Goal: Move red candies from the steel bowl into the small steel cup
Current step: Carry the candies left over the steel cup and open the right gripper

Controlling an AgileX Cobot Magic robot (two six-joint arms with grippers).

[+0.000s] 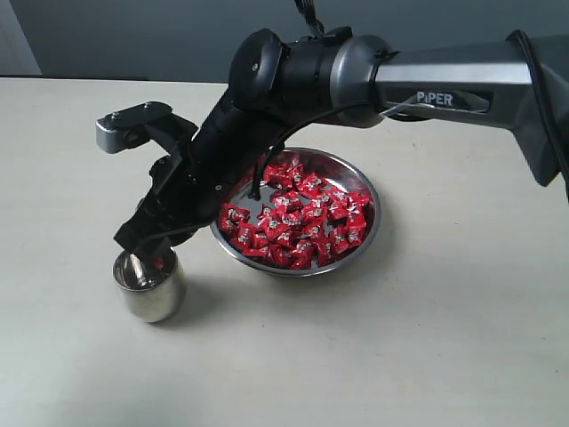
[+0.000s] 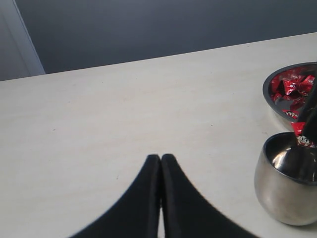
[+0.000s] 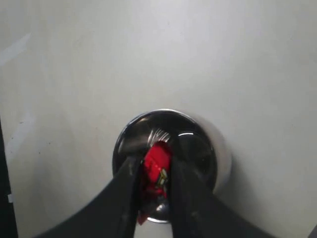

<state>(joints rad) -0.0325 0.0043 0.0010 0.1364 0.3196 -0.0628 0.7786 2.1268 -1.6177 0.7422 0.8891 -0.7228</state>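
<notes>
Red candy (image 3: 157, 159) sits pinched between the fingers of my right gripper (image 3: 154, 171), right at the mouth of the small steel cup (image 1: 153, 298). Just beside the cup, the steel bowl (image 1: 377, 213) holds the other red candies (image 1: 298, 218) in a loose heap. My left gripper (image 2: 161, 159) hangs over the table (image 2: 99, 124), off to one side of the cup, its fingers pressed together on nothing

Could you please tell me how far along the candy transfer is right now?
Done: little that I can see; no loose candy shows inside the cup. In hand: the right end effector grips one candy at the cup's mouth, not yet released. Left: the bowl holds a large pile of candies to move.
</notes>
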